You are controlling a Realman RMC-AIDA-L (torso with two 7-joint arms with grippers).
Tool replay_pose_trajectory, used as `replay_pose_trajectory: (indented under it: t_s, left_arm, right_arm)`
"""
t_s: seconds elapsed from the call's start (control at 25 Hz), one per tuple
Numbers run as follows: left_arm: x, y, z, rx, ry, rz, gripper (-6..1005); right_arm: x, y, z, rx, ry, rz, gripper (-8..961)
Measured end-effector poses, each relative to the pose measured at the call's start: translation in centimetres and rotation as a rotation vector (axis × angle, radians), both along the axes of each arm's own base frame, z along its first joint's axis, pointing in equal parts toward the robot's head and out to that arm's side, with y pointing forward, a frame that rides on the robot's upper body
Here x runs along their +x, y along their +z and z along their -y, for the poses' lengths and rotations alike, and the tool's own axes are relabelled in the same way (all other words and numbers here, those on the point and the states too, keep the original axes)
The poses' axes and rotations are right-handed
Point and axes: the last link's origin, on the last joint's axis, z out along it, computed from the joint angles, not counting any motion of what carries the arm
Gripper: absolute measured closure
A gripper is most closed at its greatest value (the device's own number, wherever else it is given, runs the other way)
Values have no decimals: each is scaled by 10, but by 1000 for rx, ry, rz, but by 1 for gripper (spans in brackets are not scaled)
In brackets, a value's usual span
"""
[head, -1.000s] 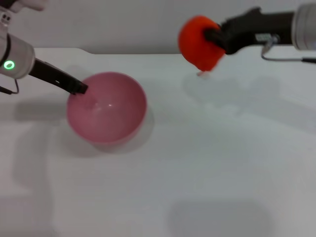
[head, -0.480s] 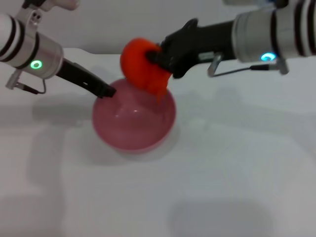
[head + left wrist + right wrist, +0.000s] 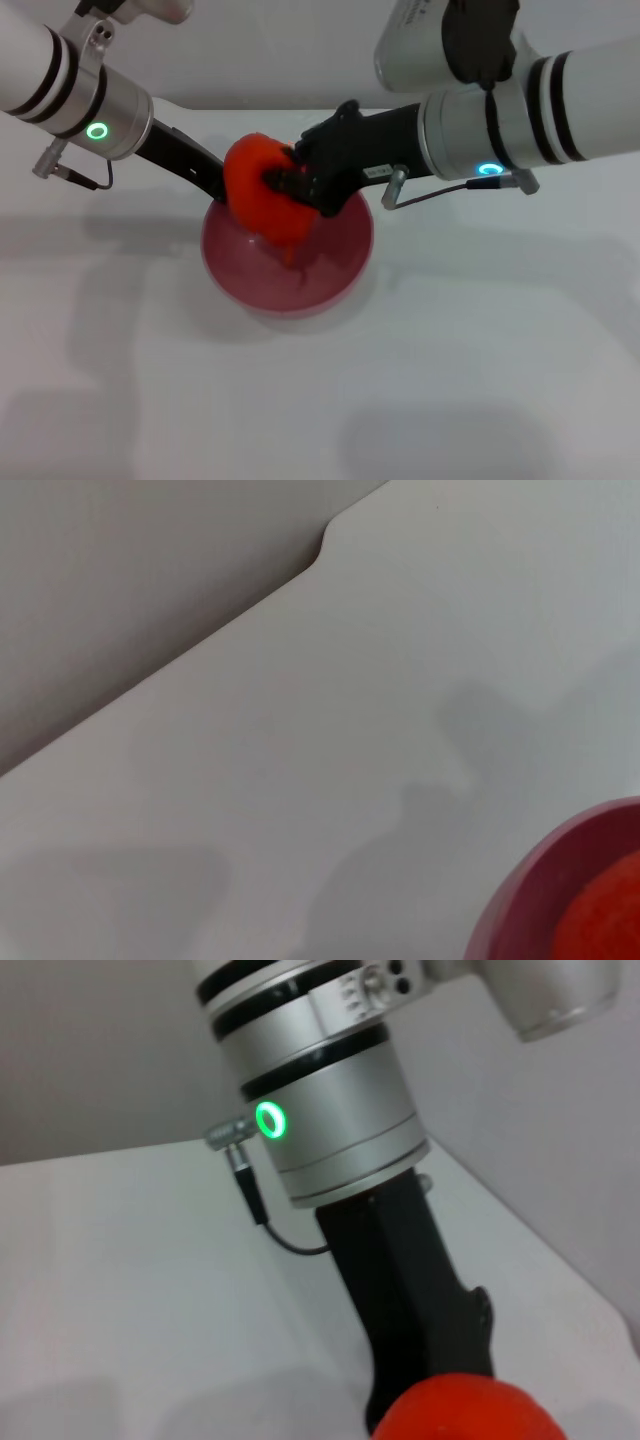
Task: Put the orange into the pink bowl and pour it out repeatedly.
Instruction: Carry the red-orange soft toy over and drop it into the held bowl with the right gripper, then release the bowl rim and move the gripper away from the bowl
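1. The orange point(image 3: 262, 196) is being let go by the right hand point(image 3: 290, 185), hanging just above the middle of the pink bowl point(image 3: 340, 270), its lower tip dipping inside the rim but not resting on the bottom as far as the head view shows.
2. The left hand point(image 3: 215, 185) reaches to the bowl's far-left rim; the fruit hides its fingertips, so I cannot tell whether it is gripping the rim.
3. The orange looks small, light and soft. The black fingers point(image 3: 300, 180) take it across its rounded body, which seems the sound place; the knobby end would give a poorer hold.
4. The bowl looks like thin, glossy plastic: light, stiff and probably slippery on the white bench point(image 3: 480, 350). It would likely skid or tip if nudged, so the rim is the natural place to hold it for pouring.
5. A short drop should do the fruit no harm.
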Motion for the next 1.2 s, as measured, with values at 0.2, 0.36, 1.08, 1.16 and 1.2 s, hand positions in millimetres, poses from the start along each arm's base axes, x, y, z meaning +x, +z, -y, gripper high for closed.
replay_pose_trajectory:
  t_s: [0.2, 0.36, 1.08, 1.16, 1.2]
  left_arm:
    - [-3, -1, 2, -6, 10, -1, 956]
    - [-5, -2, 3, -9, 16, -3, 956]
    - [-19, -20, 14, -92, 47, -54, 956]
    - [-21, -21, 15, -96, 54, -58, 957]
    - [-22, -22, 16, -98, 57, -58, 957]
  right_arm:
    - [-1, 6, -2, 26, -2, -18, 703]
    - [-3, 9, -2, 28, 2, -22, 614]
    - [40, 58, -26, 237, -146, -175, 346]
    - [47, 60, -28, 245, -170, -189, 346]
    - [51, 62, -28, 248, -183, -199, 346]
